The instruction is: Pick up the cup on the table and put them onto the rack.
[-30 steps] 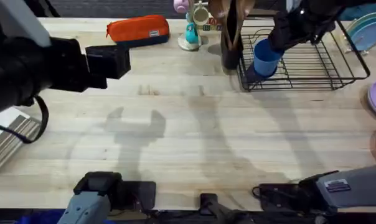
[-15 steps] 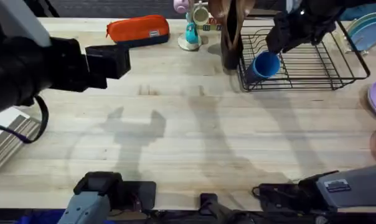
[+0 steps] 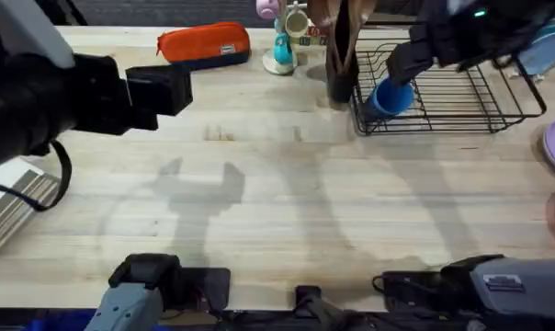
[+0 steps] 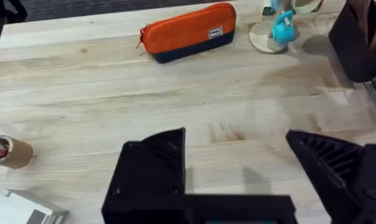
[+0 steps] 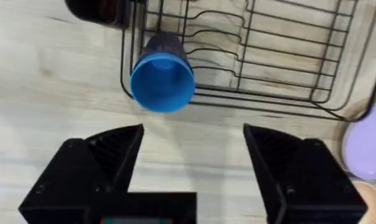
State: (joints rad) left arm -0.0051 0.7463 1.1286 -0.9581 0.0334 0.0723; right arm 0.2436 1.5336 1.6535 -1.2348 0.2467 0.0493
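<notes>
Release is what has just happened — the small bright blue plastic cup (image 5: 162, 82) now stands upright at the black wire rack's (image 3: 461, 92) near corner, the right pincer (image 5: 191, 158) spread apart and backing off.

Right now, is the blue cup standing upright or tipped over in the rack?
Upright: the cup stands at the rack's corner, its round end facing the right wrist camera.
</notes>
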